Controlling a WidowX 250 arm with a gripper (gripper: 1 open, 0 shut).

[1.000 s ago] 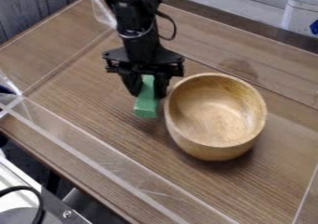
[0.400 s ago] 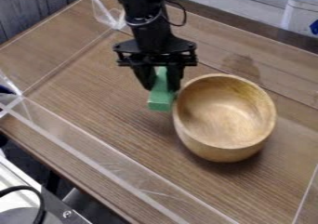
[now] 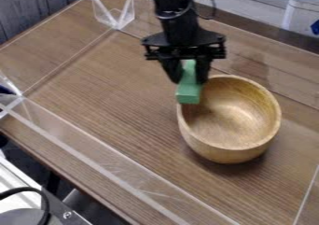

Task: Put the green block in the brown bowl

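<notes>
The green block (image 3: 188, 86) hangs end-down, clamped between the black fingers of my gripper (image 3: 186, 68). Its lower end is just over the back-left rim of the brown bowl (image 3: 232, 128), a round light-wood bowl sitting on the wooden table. The bowl's hollow holds nothing. The gripper points steeply down from the black arm that comes in from the top of the view.
A low clear acrylic wall (image 3: 75, 145) fences the wooden tabletop (image 3: 88, 79) along the front and left sides. A clear bracket (image 3: 116, 12) stands at the back left. A white object (image 3: 299, 12) sits at the far right corner.
The gripper carried the green block to the right and slightly up, from left of the bowl to above its rim. The bowl looks shifted slightly to the right.
</notes>
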